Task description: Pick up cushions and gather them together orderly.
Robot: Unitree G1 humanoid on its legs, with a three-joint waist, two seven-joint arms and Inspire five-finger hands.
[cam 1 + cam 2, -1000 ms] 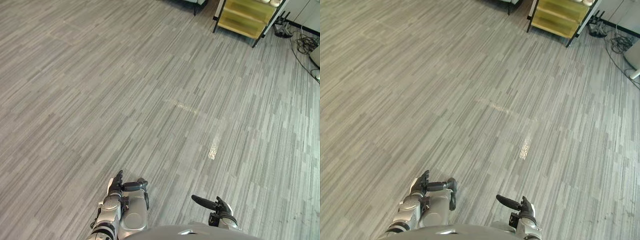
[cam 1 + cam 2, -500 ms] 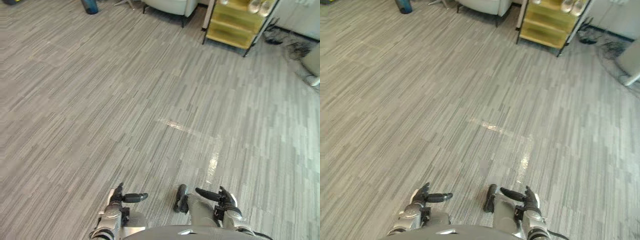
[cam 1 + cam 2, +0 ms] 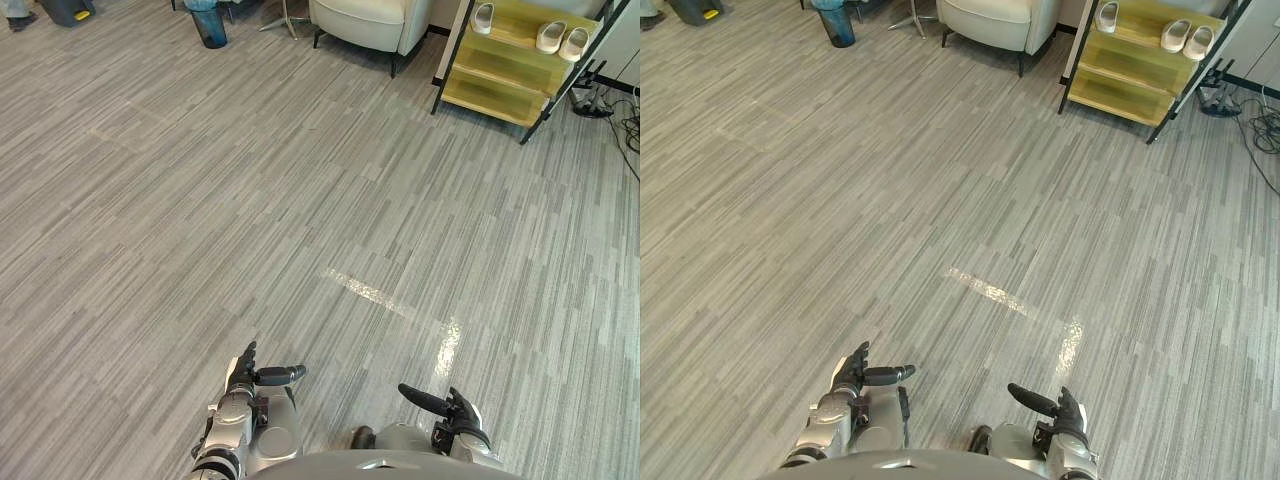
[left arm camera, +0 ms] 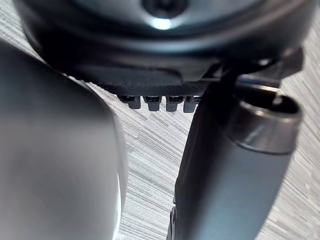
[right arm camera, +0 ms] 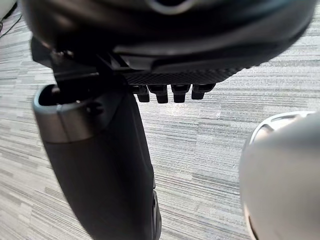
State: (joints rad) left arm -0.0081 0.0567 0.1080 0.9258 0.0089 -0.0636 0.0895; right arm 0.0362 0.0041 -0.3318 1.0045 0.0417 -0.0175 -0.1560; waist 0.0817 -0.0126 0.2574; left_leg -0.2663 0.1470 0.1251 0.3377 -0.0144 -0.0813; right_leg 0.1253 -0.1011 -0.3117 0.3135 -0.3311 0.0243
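grey plank floor (image 3: 250, 200) runs to a yellow shelf (image 3: 490, 95); left hand (image 3: 243, 378) and right hand (image 3: 458, 415) hang loose-fingered, empty.

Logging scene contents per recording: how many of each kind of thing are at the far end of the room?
White slippers: 3
Yellow shelf rack: 1
Light armchair: 1
Blue bin: 1
Total: 6

1 pale cream seat cushion (image 3: 360, 10) lies flat on an armchair (image 3: 372, 36) with dark legs at the far side of the grey floor (image 3: 300, 200), just left of a yellow shelf unit (image 3: 500, 95). Its far part is cut off, so whether it is loose cannot be told.
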